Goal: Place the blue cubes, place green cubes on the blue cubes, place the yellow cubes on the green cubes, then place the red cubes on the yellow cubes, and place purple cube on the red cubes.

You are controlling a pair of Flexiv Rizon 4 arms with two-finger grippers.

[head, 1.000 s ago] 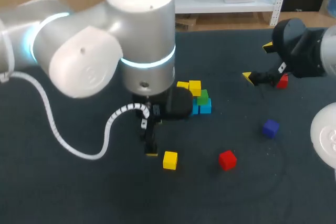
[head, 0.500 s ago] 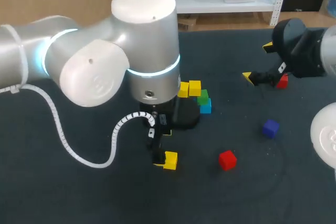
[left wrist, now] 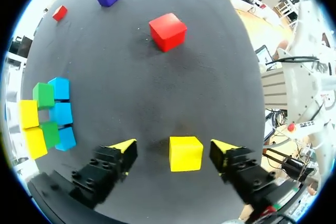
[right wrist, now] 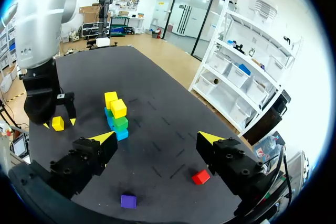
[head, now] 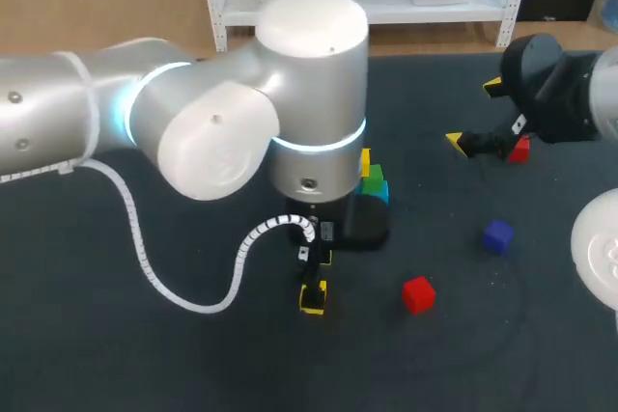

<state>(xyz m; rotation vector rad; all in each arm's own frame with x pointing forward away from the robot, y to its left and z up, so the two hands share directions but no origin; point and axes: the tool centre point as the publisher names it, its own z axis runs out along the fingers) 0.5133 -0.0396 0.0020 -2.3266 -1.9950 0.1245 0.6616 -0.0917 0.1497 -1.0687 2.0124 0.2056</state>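
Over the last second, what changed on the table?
The left arm swung toward the table's middle, carrying the left end effector from beside the loose yellow cube to straddling it. Its fingers are open with gaps on both sides, so nothing is gripped yet. The cube itself did not move. Unchanged: right end effector, cube stack, near red cube, far red cube, purple cube.

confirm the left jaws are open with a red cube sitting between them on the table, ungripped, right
Not quite: it is a yellow cube, not a red one, between the open left jaws, as the left wrist view shows. It sits on the table, ungripped. The red cube lies farther ahead.
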